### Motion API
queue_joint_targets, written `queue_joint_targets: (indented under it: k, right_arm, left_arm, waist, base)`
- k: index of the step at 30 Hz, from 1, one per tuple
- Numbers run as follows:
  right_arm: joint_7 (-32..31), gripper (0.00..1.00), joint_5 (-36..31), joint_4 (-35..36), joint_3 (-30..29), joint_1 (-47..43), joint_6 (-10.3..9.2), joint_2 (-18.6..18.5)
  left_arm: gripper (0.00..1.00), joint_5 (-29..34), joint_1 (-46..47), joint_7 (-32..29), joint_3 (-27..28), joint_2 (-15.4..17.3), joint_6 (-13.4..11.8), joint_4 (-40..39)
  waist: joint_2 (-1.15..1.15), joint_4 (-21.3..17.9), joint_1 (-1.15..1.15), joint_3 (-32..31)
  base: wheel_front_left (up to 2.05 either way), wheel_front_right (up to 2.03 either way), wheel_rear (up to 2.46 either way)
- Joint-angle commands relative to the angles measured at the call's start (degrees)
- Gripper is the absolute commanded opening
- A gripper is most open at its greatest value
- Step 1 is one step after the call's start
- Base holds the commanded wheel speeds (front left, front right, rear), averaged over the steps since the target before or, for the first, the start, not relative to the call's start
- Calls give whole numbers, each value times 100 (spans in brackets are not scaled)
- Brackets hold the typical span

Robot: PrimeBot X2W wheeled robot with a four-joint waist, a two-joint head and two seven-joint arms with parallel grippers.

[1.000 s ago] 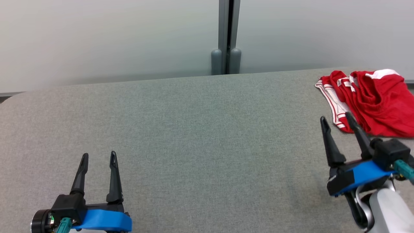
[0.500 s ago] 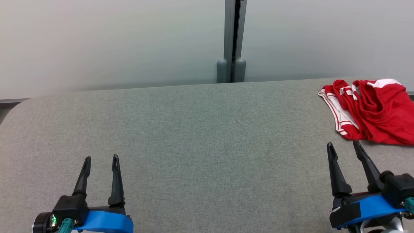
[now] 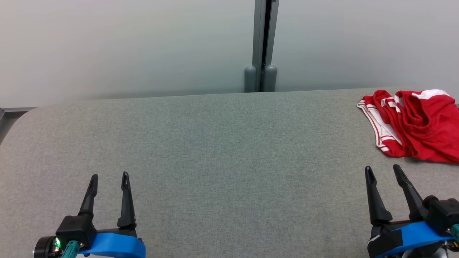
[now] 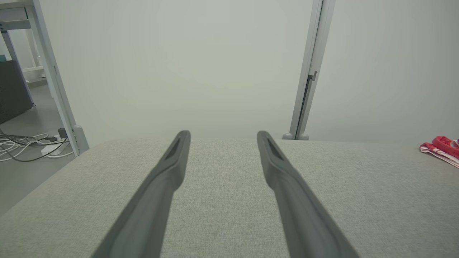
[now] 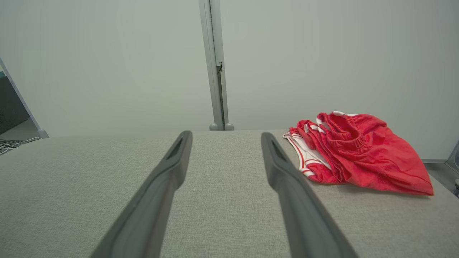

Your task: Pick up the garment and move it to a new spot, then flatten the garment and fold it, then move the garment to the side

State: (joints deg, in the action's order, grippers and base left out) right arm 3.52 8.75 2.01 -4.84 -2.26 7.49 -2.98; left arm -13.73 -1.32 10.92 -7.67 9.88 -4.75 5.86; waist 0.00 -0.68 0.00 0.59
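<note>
The garment (image 3: 416,123) is a pair of red shorts with white trim, lying bunched and roughly folded at the far right of the grey table (image 3: 222,150); it also appears in the right wrist view (image 5: 358,154) and at the edge of the left wrist view (image 4: 443,148). My right gripper (image 3: 383,170) stands open near the front right, a short way in front of the garment and apart from it, nothing between its fingers. My left gripper (image 3: 109,176) is open at the front left, far from the garment, also holding nothing.
A pale partition wall with a grey vertical post (image 3: 263,46) runs along the table's far edge. Past the table's rounded left end, cables (image 4: 25,143) lie on the floor beside a white frame leg (image 4: 53,82).
My right gripper has pulled back toward me from the garment's near edge, staying open. The camera has tilted, shifting the whole picture slightly. The left gripper and the garment have kept still.
</note>
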Motion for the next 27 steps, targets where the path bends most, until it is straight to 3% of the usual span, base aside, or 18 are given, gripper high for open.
queue_joint_targets:
  k: [1,5,6,11,27]
  right_arm:
    - [12,100,30,-21,12,-14,1,13]
    - [39,100,40,-34,23,-2,1,14]
    - [10,0,32,-60,22,-2,0,2]
    - [-3,0,69,-348,41,-71,0,22]
    - [-216,0,1816,-607,-9,137,0,18]
  left_arm:
    - [100,-34,-65,-5,7,24,-22,-10]
    - [100,-33,-61,-6,-3,32,-49,-9]
    - [0,-27,-11,-18,-15,10,-24,20]
    - [0,-58,-136,-27,-49,-99,-21,291]
    - [0,-1699,71,-392,271,-222,243,402]
  waist:
    - [0,-6,0,5]
    - [0,-12,0,22]
    - [0,-9,0,20]
    - [0,-9,0,20]
    - [0,1,0,12]
  base:
    - [0,0,0]
    - [0,0,0]
    - [0,0,0]
    - [0,0,0]
    - [0,0,0]
